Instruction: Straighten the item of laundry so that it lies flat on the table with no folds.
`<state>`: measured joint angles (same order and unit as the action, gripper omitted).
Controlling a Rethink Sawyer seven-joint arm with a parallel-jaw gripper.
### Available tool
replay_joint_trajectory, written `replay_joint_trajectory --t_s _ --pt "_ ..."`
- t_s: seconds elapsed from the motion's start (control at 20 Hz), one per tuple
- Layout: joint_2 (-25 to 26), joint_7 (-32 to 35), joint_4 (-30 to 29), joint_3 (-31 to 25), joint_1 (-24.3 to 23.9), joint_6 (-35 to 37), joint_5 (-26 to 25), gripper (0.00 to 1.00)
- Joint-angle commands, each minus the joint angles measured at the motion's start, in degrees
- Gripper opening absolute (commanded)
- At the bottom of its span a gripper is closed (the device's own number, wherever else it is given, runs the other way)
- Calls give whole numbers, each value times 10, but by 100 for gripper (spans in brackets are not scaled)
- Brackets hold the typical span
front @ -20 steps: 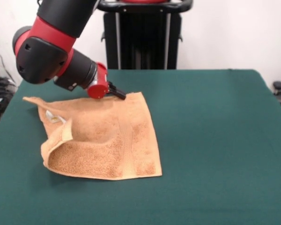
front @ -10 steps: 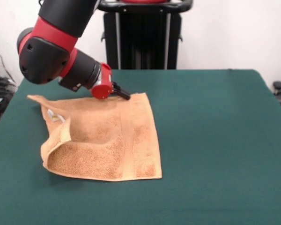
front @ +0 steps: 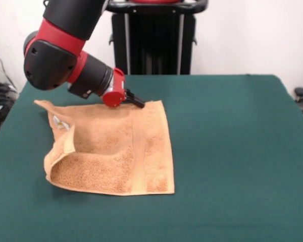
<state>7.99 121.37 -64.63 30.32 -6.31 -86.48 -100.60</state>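
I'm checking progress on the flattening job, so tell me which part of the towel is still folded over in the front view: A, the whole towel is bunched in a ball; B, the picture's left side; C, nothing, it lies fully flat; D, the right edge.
B: the towel curls up and over along its left side near the front corner, while its right part lies flat on the table.
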Motion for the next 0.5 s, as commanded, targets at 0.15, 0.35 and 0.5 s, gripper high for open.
replay_joint_trajectory --t_s 0.15,0.35,0.5 --pt "34 -100 -35 -119 17 87 65 0" --pt "31 -105 -40 -120 18 85 74 0" --pt "30 -110 -43 -122 17 83 83 0"
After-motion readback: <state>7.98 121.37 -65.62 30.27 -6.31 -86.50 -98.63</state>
